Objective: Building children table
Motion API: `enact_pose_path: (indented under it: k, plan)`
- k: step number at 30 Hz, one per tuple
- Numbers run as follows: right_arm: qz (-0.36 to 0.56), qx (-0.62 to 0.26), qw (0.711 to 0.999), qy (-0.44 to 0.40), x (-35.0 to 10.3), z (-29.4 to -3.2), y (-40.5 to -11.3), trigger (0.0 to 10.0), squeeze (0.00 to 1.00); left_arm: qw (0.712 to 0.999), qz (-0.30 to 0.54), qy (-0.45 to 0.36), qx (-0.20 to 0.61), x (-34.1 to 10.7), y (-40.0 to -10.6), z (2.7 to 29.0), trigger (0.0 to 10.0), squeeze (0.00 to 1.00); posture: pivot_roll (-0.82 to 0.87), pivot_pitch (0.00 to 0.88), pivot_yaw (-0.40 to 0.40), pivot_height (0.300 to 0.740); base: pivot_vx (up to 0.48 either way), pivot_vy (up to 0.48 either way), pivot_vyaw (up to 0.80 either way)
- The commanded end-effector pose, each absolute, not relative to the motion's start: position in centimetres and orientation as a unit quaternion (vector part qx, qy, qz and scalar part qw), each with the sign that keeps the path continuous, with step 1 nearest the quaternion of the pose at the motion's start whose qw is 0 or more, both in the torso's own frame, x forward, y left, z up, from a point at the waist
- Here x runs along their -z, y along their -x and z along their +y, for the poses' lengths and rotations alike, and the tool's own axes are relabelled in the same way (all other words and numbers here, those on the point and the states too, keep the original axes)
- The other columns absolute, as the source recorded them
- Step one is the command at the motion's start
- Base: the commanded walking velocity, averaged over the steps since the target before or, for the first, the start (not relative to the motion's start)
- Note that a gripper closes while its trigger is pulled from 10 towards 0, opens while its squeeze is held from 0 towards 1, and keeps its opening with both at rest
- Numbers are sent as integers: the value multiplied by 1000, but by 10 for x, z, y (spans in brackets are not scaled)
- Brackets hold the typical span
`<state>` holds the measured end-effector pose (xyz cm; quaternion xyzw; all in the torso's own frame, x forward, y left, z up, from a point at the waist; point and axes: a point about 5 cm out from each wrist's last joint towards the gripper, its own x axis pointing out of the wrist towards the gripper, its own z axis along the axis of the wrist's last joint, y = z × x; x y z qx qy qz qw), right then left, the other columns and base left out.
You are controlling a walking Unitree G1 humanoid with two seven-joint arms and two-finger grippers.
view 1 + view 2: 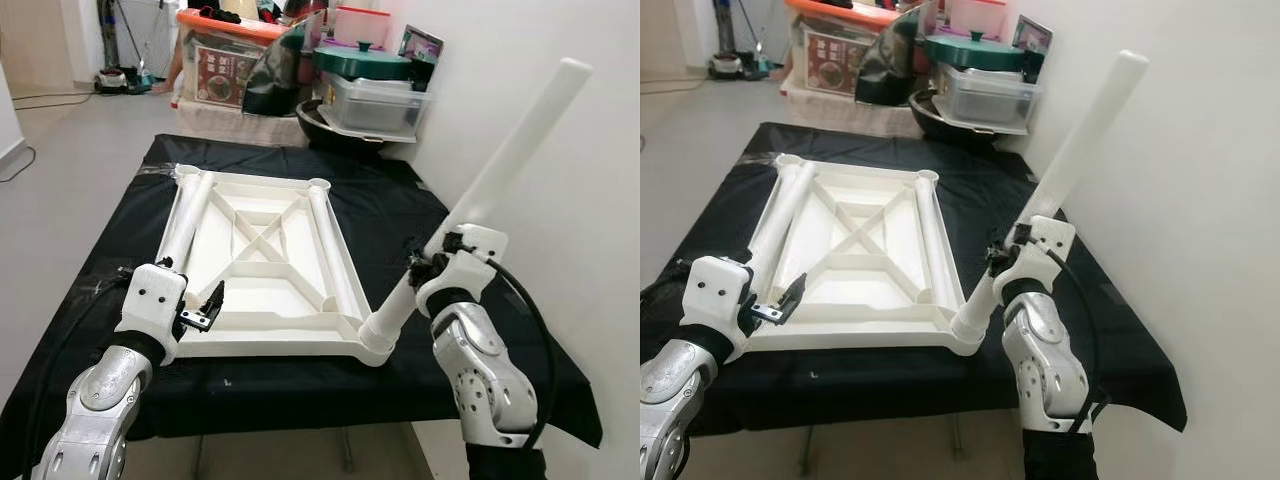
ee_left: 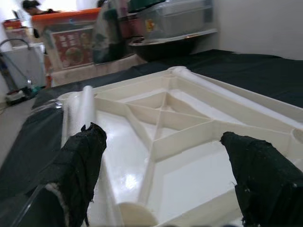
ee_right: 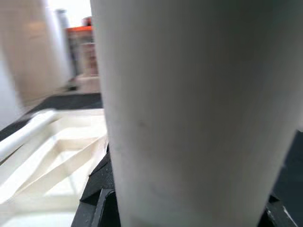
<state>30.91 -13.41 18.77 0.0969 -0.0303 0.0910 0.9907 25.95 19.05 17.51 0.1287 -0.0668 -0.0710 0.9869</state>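
Right gripper (image 1: 428, 262) is clamped round a long white table leg (image 1: 520, 140), gripping it low on the shaft; in the right wrist view the leg (image 3: 189, 109) sits tight between the black fingers (image 3: 97, 198). The leg's long axis runs tilted, top end leaning up and away toward the wall (image 1: 600, 200), bottom end seated at the near right corner socket (image 1: 378, 340) of the upturned white tabletop (image 1: 262, 268). So the leg is in or at the socket but not upright; whether it is fully seated cannot be told.

Left gripper (image 1: 208, 308) hovers at the near left edge of the tabletop with its fingers (image 2: 83, 165) spread wide and nothing between them; the ribbed underside (image 2: 165, 118) lies straight ahead of it.

Two more legs lie flat on the tabletop, one along the left rail (image 1: 185, 225) and one along the right rail (image 1: 335, 250), both running near to far. The left one is just beside the left gripper, so that arm is nearer for picking it.

The tabletop rests on a black cloth (image 1: 400, 200) over a table. Storage boxes (image 1: 225, 60) and a green-lidded pot (image 1: 362, 60) stand behind, close together.

Judgement: the next move turns on swinging the held leg upright over the near right socket, the tilt being toward the wall; the leg could scrape the wall.
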Motion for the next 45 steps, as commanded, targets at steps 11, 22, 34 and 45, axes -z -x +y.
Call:
enact_pose_path:
  k: [11,22,34,45]
  plan:
    - [-12,-387,919,-79,-179,-129,-308,0,0,986,-62,-135,75,-173,-264,190,10000,0,99,0,-165,740,0,0,0]
    - [29,-530,844,-84,-186,-151,-338,0,0,987,-59,-135,66,-170,-261,192,10000,0,149,0,-204,740,0,0,0]
    - [16,-588,806,-70,-170,-136,-322,0,0,987,-54,-140,62,-169,-256,197,10000,0,165,0,-195,740,0,0,0]
    - [0,-537,837,-100,-153,-144,-313,0,0,986,-54,-140,68,-170,-260,196,10000,0,147,0,-178,740,0,0,0]
